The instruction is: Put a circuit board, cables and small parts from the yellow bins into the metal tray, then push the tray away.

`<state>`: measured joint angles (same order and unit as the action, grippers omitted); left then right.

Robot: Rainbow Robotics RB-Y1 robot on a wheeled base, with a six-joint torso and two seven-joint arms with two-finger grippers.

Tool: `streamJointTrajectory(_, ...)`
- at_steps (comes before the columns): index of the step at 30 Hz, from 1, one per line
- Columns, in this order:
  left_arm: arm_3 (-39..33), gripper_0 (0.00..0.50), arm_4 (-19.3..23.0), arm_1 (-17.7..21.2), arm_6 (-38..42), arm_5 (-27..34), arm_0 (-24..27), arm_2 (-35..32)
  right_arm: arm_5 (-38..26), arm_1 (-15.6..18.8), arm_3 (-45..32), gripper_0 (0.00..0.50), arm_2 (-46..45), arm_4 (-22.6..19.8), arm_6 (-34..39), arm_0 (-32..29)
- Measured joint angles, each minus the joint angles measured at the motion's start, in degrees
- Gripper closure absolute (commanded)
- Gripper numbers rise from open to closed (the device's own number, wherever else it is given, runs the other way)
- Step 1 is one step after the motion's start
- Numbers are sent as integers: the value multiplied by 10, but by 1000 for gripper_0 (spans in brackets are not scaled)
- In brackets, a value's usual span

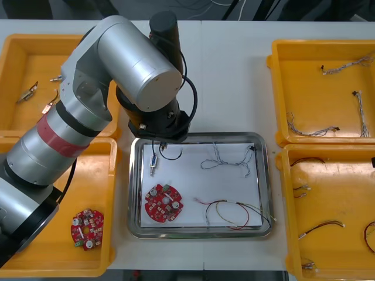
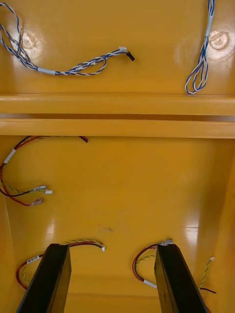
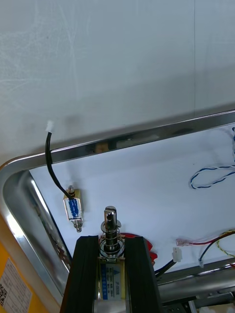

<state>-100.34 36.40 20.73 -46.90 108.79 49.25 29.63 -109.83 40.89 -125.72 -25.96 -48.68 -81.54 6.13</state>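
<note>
Over the far left corner of the tray [image 1: 266, 175], left gripper [image 3: 111, 240]: fingers [image 3: 85, 279] clamped on a small metal part [image 3: 110, 227], its sprung tip poking out past the fingertips, held above the tray's white floor. Just beside the fingers, toward the tray's rounded corner, a second small part [image 3: 73, 208] lying flat, apart from the held one; black cable [image 3: 53, 166] running from it up over the rim onto the table [image 3: 117, 58]. Close to the fingers on the near side, a red board [image 1: 164, 203] flat in the tray.

Counted. Boards, two: the one in the tray, another board [image 1: 87, 228] in the near left bin [image 1: 12, 266]. Small parts, five in sight: two at the tray, three loose parts [image 1: 27, 93] in the far left bin [image 1: 12, 47]. Blue and white cables, four: one blue and white cable [image 3: 213, 174] in the tray, three far cables [image 1: 345, 67] in the far right bin [image 1: 275, 99]. Red and yellow cables, about six: one red and yellow cable [image 1: 225, 204] in the tray's near right part, roughly five near cables [image 1: 319, 227] in the near right bin [image 1: 285, 205]. Bins, four, two at each side.

Over the near right bin, right gripper [image 2: 111, 249]: fingers [image 2: 54, 279] spread apart, nothing between them, thin cables on the bin floor around the tips.

In the way: left arm [image 1: 135, 64], covering the tray's far left corner and parts of both left bins from above; tray rim between the held part and the bare table.
</note>
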Motion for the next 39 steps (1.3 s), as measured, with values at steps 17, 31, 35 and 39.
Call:
streamJointTrajectory(17, 59, 500, -14, 0, 2, -90, -14, 75, 0, 0, 0, 0, 0, 0, 3, 0)
streamJointTrajectory(31, 71, 497, -33, 1, 2, -125, -30, 110, 0, 0, 0, 0, 0, 0, 32, 0)
streamJointTrajectory(35, 71, 155, -33, 1, 2, -126, -31, 111, 0, 0, 0, 0, 0, 0, 33, 0)
streamJointTrajectory(39, 71, 0, -33, 1, 2, -126, -31, 111, 0, 0, 0, 0, 0, 0, 37, 0)
